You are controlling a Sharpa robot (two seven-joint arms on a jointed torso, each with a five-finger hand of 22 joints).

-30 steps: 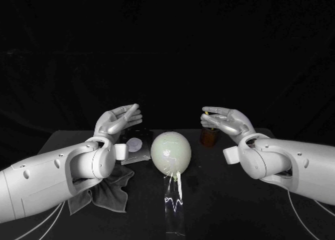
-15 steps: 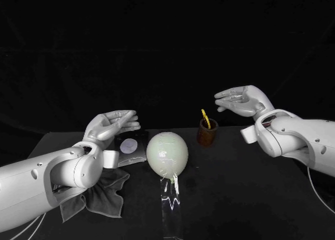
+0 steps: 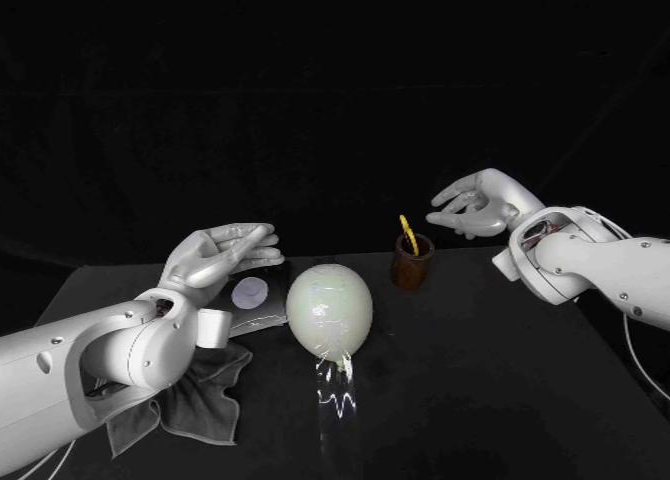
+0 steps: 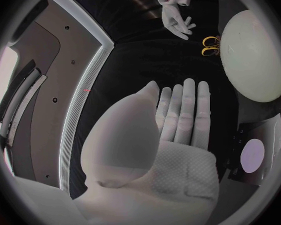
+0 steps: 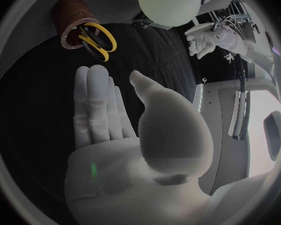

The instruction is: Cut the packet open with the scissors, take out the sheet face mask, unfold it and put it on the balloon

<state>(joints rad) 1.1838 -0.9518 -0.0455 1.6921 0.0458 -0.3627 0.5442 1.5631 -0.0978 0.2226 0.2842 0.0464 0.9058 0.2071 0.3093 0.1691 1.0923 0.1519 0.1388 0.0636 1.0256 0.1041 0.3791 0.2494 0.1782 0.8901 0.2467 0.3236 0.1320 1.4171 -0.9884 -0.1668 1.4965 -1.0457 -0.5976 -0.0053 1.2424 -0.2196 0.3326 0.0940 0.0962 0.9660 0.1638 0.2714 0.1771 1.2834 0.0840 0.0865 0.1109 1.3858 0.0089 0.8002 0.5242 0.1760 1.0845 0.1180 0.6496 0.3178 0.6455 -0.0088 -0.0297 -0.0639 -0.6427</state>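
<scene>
Between the two raised hands, on the black table: balloon, packet, scissors in a cup.
Left hand: lifted above the table, palm bare, fingers spread a little and gently bent, holding nothing. Right hand: lifted less high, fingers loosely curved and apart, thumb out, likewise holding nothing. Balloon: pale, egg-shaped, upright, below and between both hands, nearer the left one. Packet: dark with a pale round mark, lying flat just below the left hand, on its balloon side, just beside the balloon. Scissors: yellow handles up, standing in a brown cup below the right hand, toward the balloon. Grey cloth: crumpled, under the left forearm, well nearer the robot than the left hand.
</scene>
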